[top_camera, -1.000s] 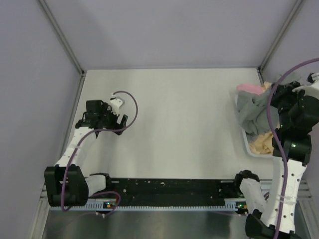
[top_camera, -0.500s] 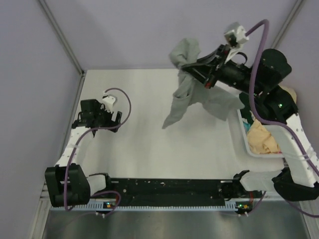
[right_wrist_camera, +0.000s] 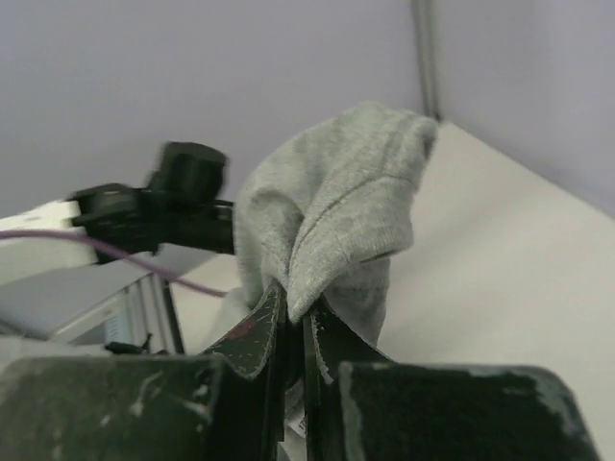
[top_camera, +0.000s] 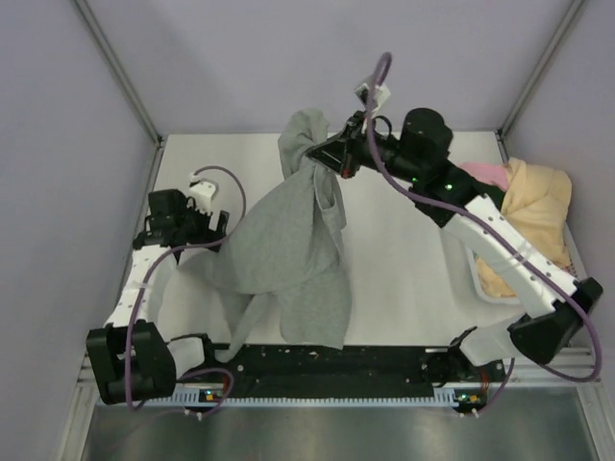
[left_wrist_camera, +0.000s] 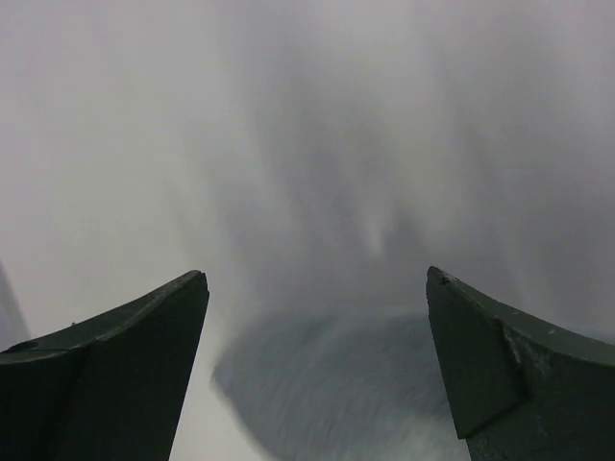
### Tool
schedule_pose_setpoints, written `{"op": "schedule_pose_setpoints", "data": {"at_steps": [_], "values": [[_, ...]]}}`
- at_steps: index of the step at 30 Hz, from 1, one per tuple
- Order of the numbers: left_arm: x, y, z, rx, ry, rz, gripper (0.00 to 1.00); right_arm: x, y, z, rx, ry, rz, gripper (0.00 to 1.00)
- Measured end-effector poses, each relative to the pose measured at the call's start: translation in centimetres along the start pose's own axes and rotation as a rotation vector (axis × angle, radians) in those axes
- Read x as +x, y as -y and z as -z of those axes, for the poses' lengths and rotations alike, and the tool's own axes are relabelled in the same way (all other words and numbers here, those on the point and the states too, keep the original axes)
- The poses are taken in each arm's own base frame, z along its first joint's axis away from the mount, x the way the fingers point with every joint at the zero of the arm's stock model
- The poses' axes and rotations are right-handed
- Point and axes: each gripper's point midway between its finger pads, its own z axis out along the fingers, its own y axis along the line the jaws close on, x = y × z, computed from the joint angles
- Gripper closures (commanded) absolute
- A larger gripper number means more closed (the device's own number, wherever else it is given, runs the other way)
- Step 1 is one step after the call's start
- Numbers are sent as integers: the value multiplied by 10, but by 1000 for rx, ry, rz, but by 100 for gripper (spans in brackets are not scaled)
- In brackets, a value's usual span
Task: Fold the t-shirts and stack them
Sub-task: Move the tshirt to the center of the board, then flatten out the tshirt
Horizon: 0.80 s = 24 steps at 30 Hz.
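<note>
Grey t-shirt (top_camera: 288, 250), pinched in right fingers (top_camera: 325, 157), hangs before spread, empty left fingers (left_wrist_camera: 315, 274); yellow t-shirt (top_camera: 533, 206) heaped at tabletop's (top_camera: 404, 288) right edge.

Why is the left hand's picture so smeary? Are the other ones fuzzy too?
Left wrist view: smeary beyond the sharp fingers; the heather grey cotton t-shirt is just a soft blur past the open left gripper. Right wrist view: the cloth pinched in the right gripper is sharp, the background fuzzy. Top view: clear and evenly lit.
</note>
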Motion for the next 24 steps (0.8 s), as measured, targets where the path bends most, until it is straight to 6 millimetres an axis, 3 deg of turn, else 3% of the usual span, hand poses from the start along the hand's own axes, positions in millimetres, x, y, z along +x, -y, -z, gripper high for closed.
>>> {"op": "schedule_pose_setpoints", "data": {"at_steps": [4,5,6,7,8,10,13,15,18,20,21,24], "values": [[-17,46,-4,121,40,-130,1,92,104,-23,295,-171,-175,100],[-19,52,-4,139,47,-144,1,121,136,-26,377,-223,-220,96],[-20,54,-3,145,51,-150,1,156,169,-26,463,-287,-265,74],[-19,54,-4,145,49,-151,1,191,199,-20,552,-358,-306,55],[-18,53,-4,144,48,-154,1,226,227,-11,643,-431,-346,44],[-11,54,-6,150,36,-157,1,282,270,16,815,-578,-395,35],[-3,59,-9,174,14,-160,1,316,305,50,987,-710,-387,31],[0,61,-10,194,7,-165,1,314,310,69,1056,-751,-358,31],[6,67,-10,231,-11,-180,1,289,299,84,1095,-742,-290,31],[12,70,-8,251,-33,-193,1,272,277,101,1115,-727,-234,31],[16,71,-7,259,-48,-197,1,267,260,112,1118,-731,-210,24],[29,71,1,269,-114,-228,2,272,206,128,1068,-755,-181,14]]}}
